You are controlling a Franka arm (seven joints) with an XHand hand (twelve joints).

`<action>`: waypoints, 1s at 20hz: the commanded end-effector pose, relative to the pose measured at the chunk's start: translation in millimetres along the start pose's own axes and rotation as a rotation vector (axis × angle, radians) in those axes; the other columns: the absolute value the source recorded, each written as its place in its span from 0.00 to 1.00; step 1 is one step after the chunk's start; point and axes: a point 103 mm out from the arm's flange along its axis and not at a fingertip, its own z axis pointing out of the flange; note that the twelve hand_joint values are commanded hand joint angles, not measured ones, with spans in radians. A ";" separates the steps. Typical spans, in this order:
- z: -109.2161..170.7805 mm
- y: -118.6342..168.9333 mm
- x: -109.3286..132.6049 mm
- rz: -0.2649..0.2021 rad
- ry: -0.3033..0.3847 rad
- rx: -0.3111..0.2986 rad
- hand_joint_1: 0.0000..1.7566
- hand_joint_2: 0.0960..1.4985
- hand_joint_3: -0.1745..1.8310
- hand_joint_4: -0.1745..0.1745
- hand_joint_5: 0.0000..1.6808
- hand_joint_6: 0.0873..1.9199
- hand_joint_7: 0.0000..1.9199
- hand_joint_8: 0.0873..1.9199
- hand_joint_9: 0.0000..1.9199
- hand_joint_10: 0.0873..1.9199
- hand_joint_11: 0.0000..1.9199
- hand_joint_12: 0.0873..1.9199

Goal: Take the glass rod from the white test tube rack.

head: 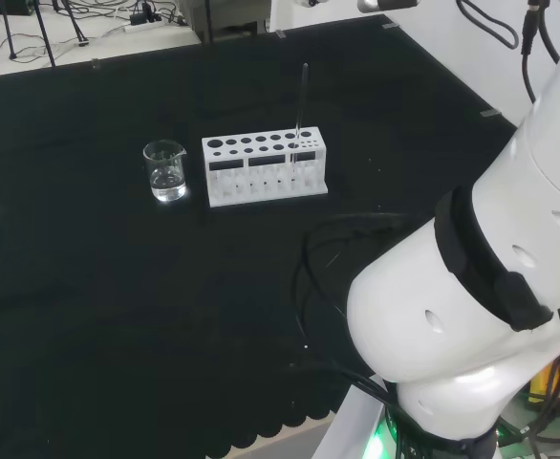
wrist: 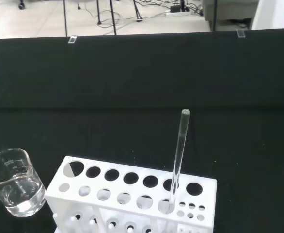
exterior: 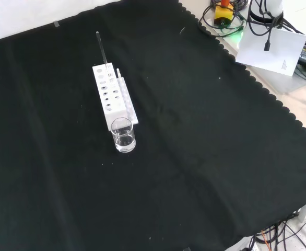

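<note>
White and round, the robot arm's big links [head: 471, 316] fill the lower right of the head view. I cannot tell if the hand is open or closed.

Near the middle of the head view stands the white plastic test tube rack with rows of round holes [head: 264, 169]. The thin clear glass rod [head: 299, 110] stands in a hole near the rack's right end in that view. It is almost straight up and sticks out high over the rack. Nothing is touching the rod.

Just to the left of the rack in the head view is a small clear glass beaker [head: 165, 170]. It has some clear water in the bottom. It stands close to the rack.

In the front view the rack [exterior: 113, 98] is in the upper left part of the frame. The rod [exterior: 101, 49] rises from the rack's far end. The beaker [exterior: 123, 135] stands right at the rack's near end.

In the wrist view the rack [wrist: 132, 196] is close and big. The rod [wrist: 178, 155] stands up from a hole in it, next to the small holes at one end. The beaker [wrist: 15, 182] stands by the other end.

All of these sit on the black cloth [head: 118, 306] that covers the bench. The cloth has a wavy edge [exterior: 262, 86] on the right side of the front view.
</note>
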 end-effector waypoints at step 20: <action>61.1 81.5 17.3 0.010 -0.081 0.118 0.39 0.53 0.39 0.06 0.12 0.00 0.01 0.45 0.05 0.46 0.00 0.73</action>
